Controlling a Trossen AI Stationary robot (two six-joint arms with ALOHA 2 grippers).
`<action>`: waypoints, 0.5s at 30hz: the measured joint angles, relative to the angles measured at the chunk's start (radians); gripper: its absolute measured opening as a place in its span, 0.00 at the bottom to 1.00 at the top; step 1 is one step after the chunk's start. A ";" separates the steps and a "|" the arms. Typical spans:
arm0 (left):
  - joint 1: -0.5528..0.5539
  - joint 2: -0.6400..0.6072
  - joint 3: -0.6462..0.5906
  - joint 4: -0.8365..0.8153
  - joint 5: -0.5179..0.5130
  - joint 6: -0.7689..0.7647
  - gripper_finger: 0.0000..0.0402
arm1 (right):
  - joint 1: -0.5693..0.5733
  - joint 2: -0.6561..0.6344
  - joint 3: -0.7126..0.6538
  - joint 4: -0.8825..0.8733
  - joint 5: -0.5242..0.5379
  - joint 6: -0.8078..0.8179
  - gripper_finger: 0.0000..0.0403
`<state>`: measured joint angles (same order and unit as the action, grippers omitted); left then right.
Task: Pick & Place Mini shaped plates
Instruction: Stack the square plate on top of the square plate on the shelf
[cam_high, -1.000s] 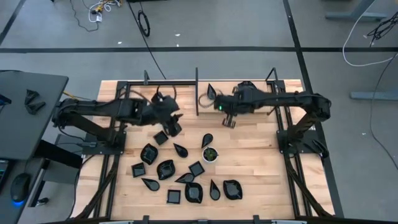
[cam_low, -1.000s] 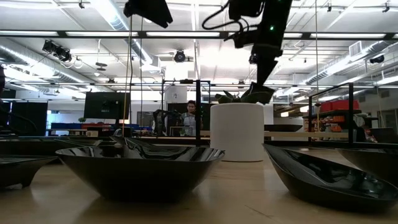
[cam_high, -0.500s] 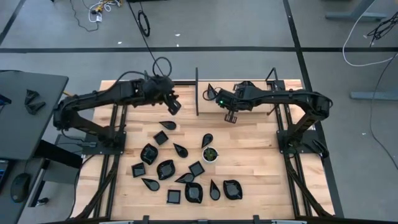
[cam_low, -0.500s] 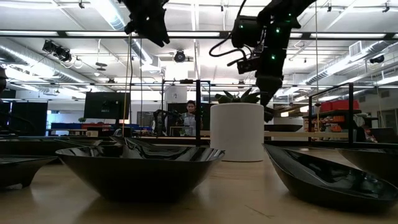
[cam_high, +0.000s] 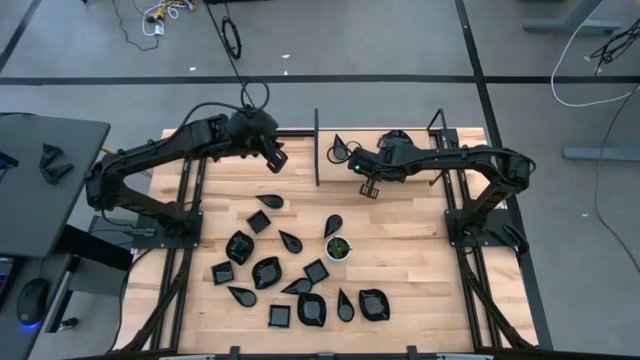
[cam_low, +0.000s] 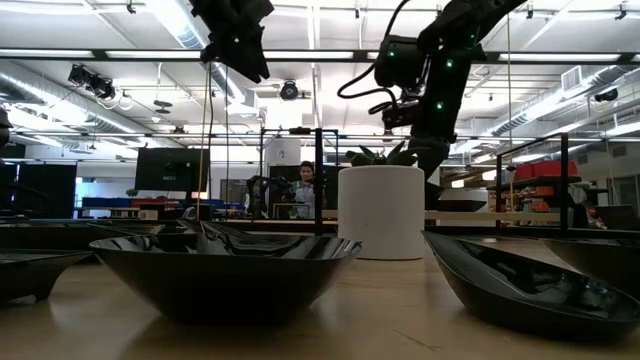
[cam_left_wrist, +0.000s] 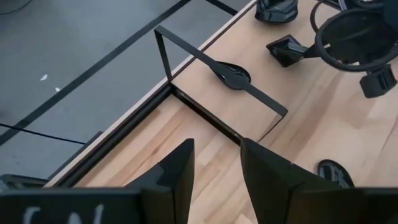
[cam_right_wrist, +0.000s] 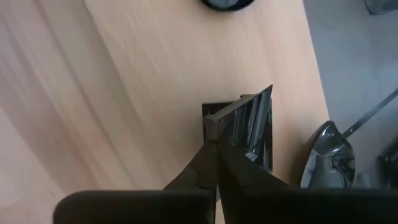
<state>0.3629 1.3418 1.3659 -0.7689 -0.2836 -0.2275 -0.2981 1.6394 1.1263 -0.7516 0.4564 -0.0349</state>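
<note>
Several glossy black mini plates (cam_high: 266, 271) lie flat on the near half of the wooden table. A leaf-shaped one (cam_high: 270, 201) lies apart from them. A teardrop plate (cam_high: 340, 148) (cam_left_wrist: 231, 74) rests by the far edge. My right gripper (cam_high: 369, 190) (cam_right_wrist: 214, 142) is shut on a square plate (cam_right_wrist: 249, 121), low over the table's far middle. My left gripper (cam_high: 276, 158) (cam_left_wrist: 217, 171) hangs open and empty, high near the far edge and left of the black divider frame (cam_high: 317, 150). In the low view it is high up (cam_low: 245, 60). My right gripper pinches the square plate by its rim near one corner (cam_right_wrist: 215, 122), between the two fingertips, coming from above and pointing down. The plate is tilted in the hold, with another square plate right beneath. Whether its lower edge touches the table, I cannot tell.
A small white cup with green inside (cam_high: 339, 247) (cam_low: 380, 210) stands mid-table among the plates. The divider frame (cam_left_wrist: 217, 62) stands upright at the far edge between the two arms. Bare wood lies to the right of the cup and along the far left.
My left gripper has drawn back from over the plates toward the far edge; the leaf-shaped plate now shows where it had been. My right gripper has come down toward the table, still holding the square plate.
</note>
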 joint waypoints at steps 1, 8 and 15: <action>0.000 0.000 0.000 0.000 0.000 0.008 0.34 | 0.000 0.000 0.000 0.004 0.000 0.000 0.02; 0.000 0.000 0.000 0.000 0.000 0.030 0.34 | 0.000 0.000 0.000 -0.002 0.018 0.036 0.02; 0.000 0.000 0.000 0.000 0.000 0.031 0.34 | -0.003 0.000 0.000 -0.028 0.031 0.082 0.02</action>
<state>0.3630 1.3418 1.3659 -0.7689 -0.2832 -0.1963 -0.3008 1.6394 1.1263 -0.7795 0.4870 0.0468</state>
